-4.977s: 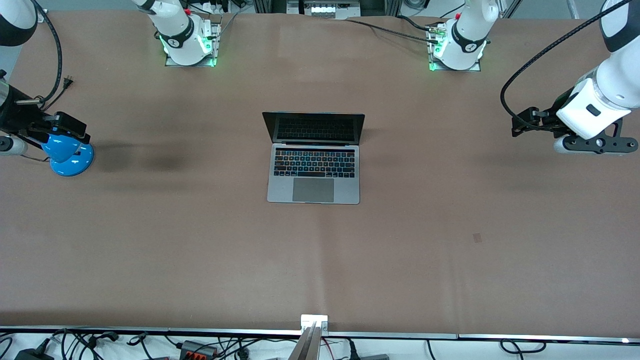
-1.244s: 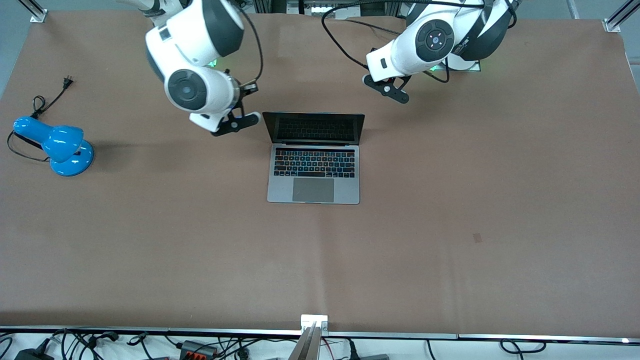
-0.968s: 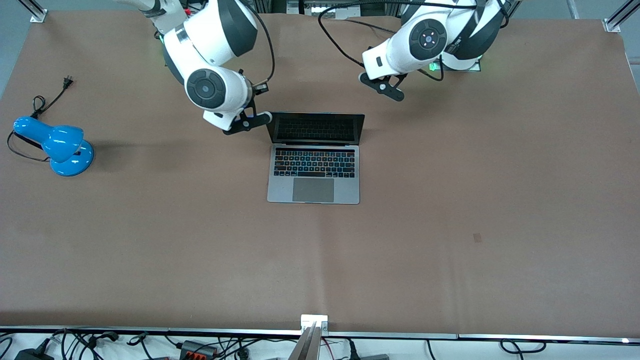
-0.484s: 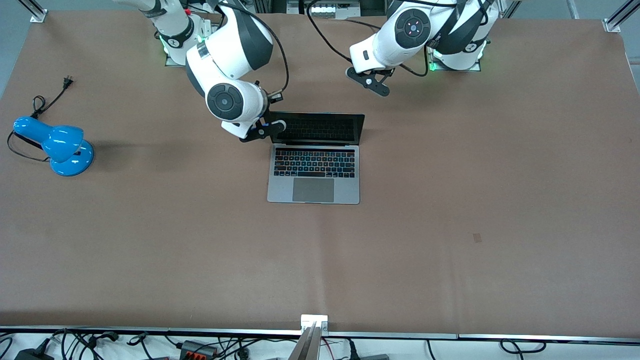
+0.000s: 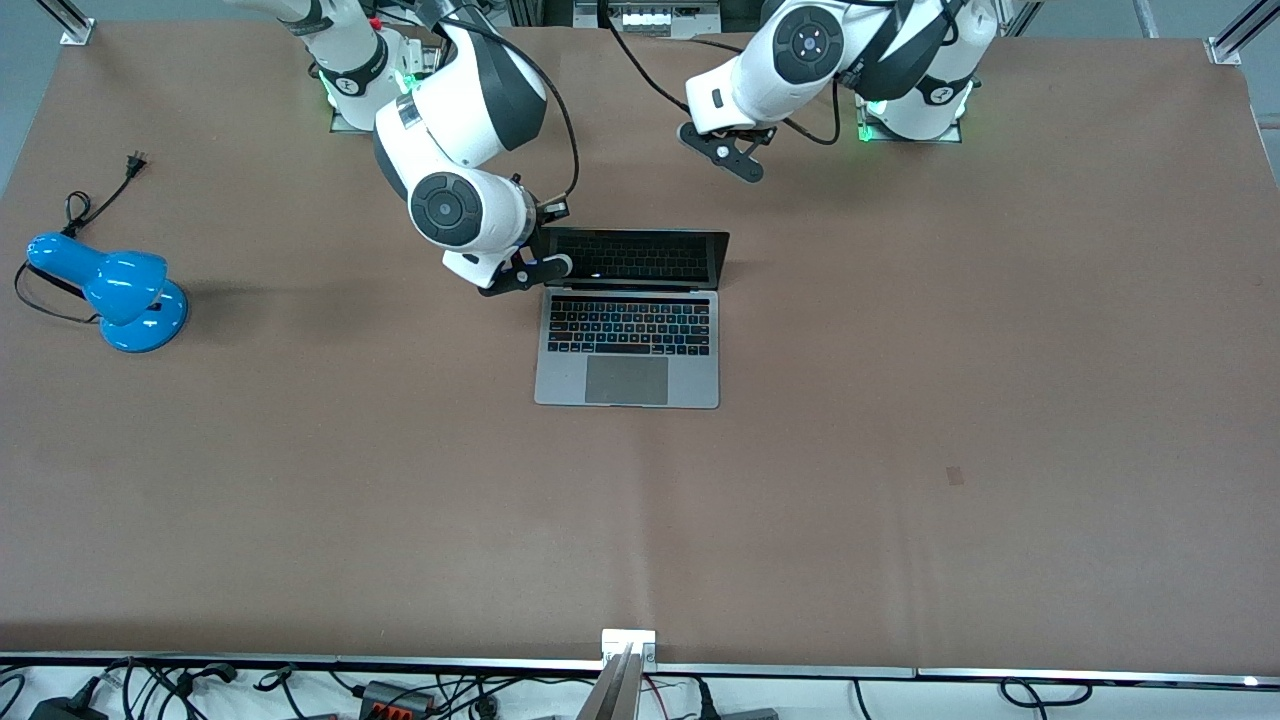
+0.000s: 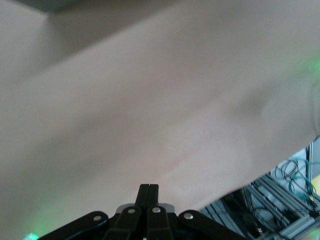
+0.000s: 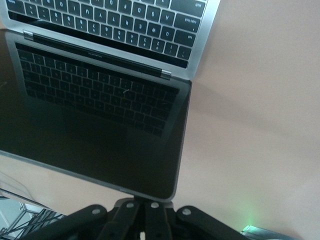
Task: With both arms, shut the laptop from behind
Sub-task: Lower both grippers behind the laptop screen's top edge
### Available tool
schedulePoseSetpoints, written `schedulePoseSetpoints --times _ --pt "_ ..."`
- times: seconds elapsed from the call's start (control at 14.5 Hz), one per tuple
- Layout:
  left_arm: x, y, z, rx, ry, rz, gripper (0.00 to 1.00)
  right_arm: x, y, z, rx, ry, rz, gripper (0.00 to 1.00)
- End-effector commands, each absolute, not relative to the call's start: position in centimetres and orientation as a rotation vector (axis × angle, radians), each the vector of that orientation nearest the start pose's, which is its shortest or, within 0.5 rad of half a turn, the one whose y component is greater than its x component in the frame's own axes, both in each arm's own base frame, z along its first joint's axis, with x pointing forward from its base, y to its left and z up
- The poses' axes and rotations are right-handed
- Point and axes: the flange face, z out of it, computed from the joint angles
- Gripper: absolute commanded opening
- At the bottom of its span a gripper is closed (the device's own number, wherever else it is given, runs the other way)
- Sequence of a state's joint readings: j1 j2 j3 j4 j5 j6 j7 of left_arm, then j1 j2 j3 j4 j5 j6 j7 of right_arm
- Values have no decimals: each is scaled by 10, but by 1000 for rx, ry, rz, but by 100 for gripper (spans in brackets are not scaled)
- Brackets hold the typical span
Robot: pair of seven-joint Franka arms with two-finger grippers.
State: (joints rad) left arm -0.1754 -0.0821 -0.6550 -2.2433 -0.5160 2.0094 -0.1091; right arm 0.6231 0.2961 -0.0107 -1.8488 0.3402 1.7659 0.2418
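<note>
The laptop [image 5: 628, 330] stands open in the middle of the table, its dark screen [image 5: 632, 258] facing the front camera. My right gripper [image 5: 540, 252] is at the top corner of the lid toward the right arm's end. In the right wrist view the shut fingers [image 7: 145, 206] sit just past the lid's top edge, with the screen [image 7: 100, 130] and keyboard [image 7: 115, 22] in sight. My left gripper [image 5: 728, 152] hovers over bare table between the laptop and the left arm's base. It is shut and empty [image 6: 148, 192].
A blue desk lamp [image 5: 112, 290] with its black cord lies near the right arm's end of the table. The arm bases [image 5: 375, 95] [image 5: 912, 105] stand along the table's edge, farther from the front camera than the laptop.
My right gripper has swung in to the lid's corner, and the lid looks tipped slightly toward the keyboard. My left gripper has moved over the table toward the laptop's lid.
</note>
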Motion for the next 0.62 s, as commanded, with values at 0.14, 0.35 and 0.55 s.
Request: schedulePoseSetpoints --times 0.14,0.35,0.55 --pt "342 -397 364 -3426 738 277 1 480 357 362 -2891 -289 640 0" --pt "361 -395 347 -3471 710 212 1 490 356 363 -2889 -276 628 0" --pt "378 -394 334 -3510 651 169 1 493 356 360 -2891 -271 626 0"
